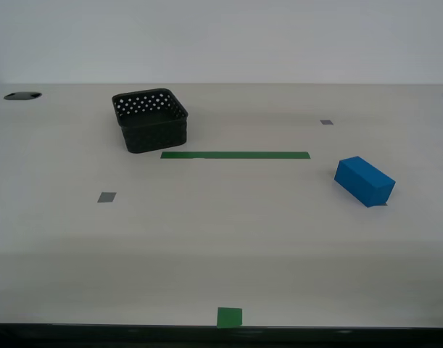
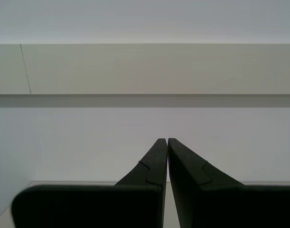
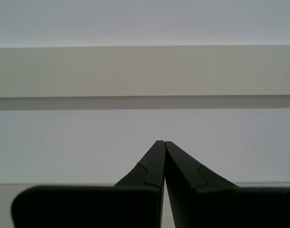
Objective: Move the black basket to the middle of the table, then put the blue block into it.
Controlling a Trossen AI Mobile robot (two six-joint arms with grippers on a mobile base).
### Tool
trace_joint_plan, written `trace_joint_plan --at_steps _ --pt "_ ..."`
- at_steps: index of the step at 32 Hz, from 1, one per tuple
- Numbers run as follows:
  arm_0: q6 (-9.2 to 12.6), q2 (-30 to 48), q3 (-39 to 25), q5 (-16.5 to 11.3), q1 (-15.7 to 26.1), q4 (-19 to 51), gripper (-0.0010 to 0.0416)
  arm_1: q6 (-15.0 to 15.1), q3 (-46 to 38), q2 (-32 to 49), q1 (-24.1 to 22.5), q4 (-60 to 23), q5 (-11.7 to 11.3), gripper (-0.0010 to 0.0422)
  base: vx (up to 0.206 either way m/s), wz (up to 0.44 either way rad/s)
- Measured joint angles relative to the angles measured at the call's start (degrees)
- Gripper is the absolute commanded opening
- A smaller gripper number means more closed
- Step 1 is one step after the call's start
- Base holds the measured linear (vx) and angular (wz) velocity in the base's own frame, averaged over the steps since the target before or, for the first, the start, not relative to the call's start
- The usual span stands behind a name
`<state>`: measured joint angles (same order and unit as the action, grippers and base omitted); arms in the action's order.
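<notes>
The black basket (image 1: pixel 150 119) stands upright and empty on the table (image 1: pixel 221 246), far on the exterior view's left, behind the end of a green tape strip (image 1: pixel 235 154). The blue block (image 1: pixel 364 180) lies on the table on the exterior view's right, well apart from the basket. Neither arm shows in the exterior view. My first gripper (image 3: pixel 163 143) is shut and empty, facing a pale wall. My second gripper (image 2: pixel 167 140) is shut and empty, facing the same kind of wall. Neither wrist view shows the basket or block.
A green tape square (image 1: pixel 229 317) sits at the table's near edge. Small grey squares lie on the exterior view's left (image 1: pixel 106 196) and far right (image 1: pixel 326 122). A dark hole (image 1: pixel 22 95) marks the far left corner. A pale wall stands behind the table.
</notes>
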<state>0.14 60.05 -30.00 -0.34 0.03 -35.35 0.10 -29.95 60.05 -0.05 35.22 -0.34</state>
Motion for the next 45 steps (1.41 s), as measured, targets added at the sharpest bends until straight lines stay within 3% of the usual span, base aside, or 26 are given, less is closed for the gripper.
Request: trace_joint_plan --at_steps 23,30,40,45 --pt "0.0 0.0 0.0 0.0 0.02 0.31 0.0001 -0.28 0.0 0.0 0.0 -0.79 0.0 0.0 0.0 0.0" --pt "0.0 0.0 0.0 0.0 0.04 3.19 0.0 -4.09 -6.21 0.61 -0.07 -18.78 0.0 0.0 0.0 0.0" --pt "1.2 0.0 0.0 -0.02 0.37 5.88 0.0 -4.98 -22.82 6.71 -0.07 -45.77 -0.02 0.0 0.0 0.0" --pt "1.2 0.02 -2.21 -0.02 0.46 12.63 0.0 -4.9 -30.03 14.75 -0.26 -55.39 0.0 0.0 0.0 0.0"
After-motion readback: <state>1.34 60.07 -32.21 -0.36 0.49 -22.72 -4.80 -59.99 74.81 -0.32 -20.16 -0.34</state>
